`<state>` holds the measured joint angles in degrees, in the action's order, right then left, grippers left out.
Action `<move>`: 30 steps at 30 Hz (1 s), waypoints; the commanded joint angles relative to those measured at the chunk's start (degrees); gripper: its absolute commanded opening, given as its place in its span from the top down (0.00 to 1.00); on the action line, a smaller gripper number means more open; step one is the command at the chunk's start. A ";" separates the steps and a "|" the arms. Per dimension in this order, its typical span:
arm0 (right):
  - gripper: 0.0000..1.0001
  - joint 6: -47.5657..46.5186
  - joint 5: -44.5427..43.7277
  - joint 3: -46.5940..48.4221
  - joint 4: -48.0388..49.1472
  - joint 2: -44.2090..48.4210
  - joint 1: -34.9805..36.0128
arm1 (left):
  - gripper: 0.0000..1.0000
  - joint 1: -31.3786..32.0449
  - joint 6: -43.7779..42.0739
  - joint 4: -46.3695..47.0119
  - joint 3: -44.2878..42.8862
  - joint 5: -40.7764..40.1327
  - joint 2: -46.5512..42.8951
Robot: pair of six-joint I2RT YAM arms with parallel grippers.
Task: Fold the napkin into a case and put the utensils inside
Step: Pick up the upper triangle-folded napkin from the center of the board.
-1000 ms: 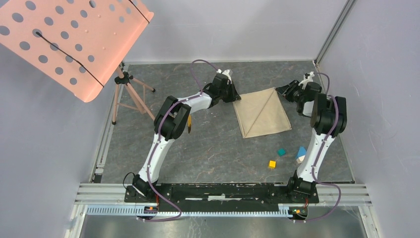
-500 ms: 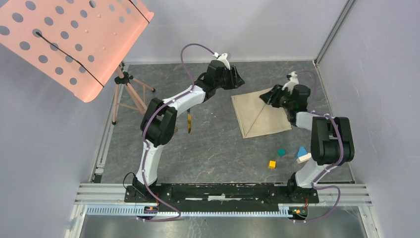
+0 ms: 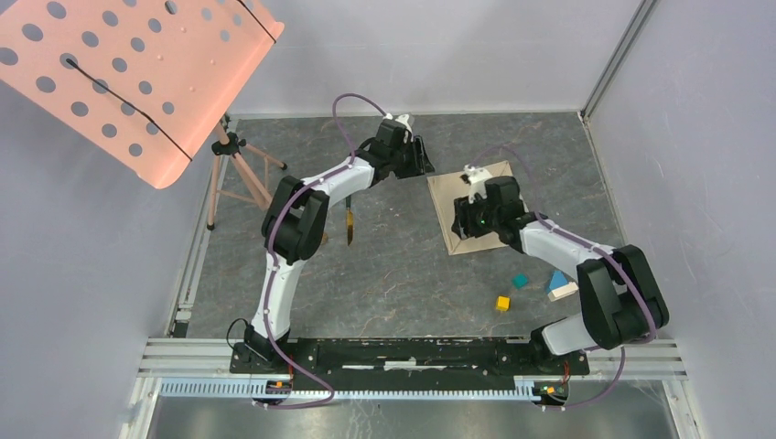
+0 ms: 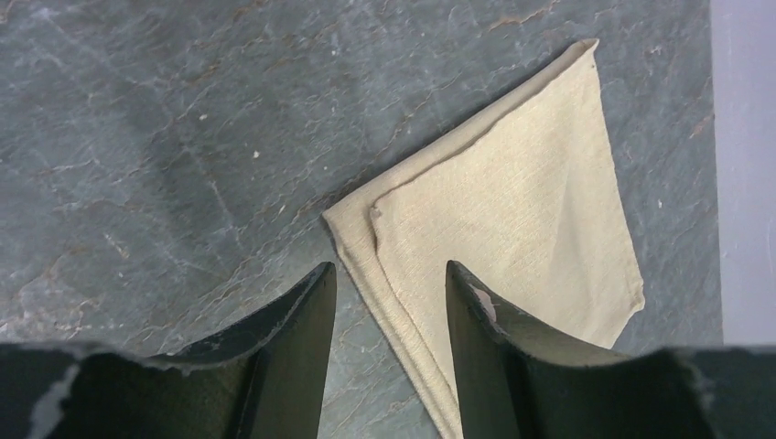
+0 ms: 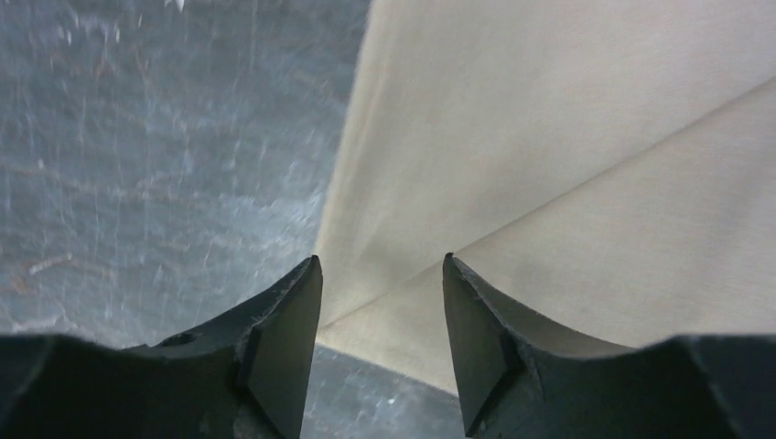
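Observation:
The beige napkin lies folded flat on the grey table, with a diagonal crease. My left gripper is open and empty just above the napkin's left corner, which lies between and ahead of its fingertips. My right gripper is open and empty low over the napkin's near left edge, with a folded corner between its fingers. One slim gold utensil with a dark handle lies left of the napkin beside the left arm. The other utensil is hidden.
A yellow cube, a teal cube and a blue and white block lie near the right arm's base. A tripod holding a pink perforated board stands at the far left. Walls close the back and sides.
My right arm has swung from the napkin's far right corner across the cloth to its near left edge. My left gripper lifted to just above the napkin's left corner.

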<state>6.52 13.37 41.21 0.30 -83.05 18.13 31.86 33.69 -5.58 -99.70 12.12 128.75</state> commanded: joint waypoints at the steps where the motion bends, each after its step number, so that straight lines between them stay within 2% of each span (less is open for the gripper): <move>1: 0.45 -3.72 -8.35 4.04 -10.50 -0.07 6.75 | 0.46 -1.68 1.54 -1.77 -0.21 1.06 -1.04; 6: 0.62 -2.84 -12.41 8.75 -14.46 -3.67 11.09 | 0.47 -4.35 2.55 -1.07 2.60 3.06 -2.59; 10: 0.59 -2.92 -16.49 13.69 -18.67 -8.11 12.96 | 0.47 -4.79 3.47 2.92 6.71 4.14 -4.81; 15: 0.57 -2.85 -18.01 16.44 -20.91 -11.42 13.95 | 0.47 -4.93 3.81 3.47 7.10 5.38 -4.70; 25: 0.60 -2.48 -19.25 17.62 -21.44 -14.24 15.80 | 0.47 -5.22 4.19 4.62 7.59 6.85 -4.88; 30: 0.54 -2.22 -19.98 16.37 -21.25 -16.28 15.79 | 0.47 -5.34 4.32 4.98 7.75 7.20 -4.82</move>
<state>4.16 -4.80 56.82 -20.91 -97.45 33.71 26.74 36.18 -3.09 -92.31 17.89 127.44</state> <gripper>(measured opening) 0.437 0.531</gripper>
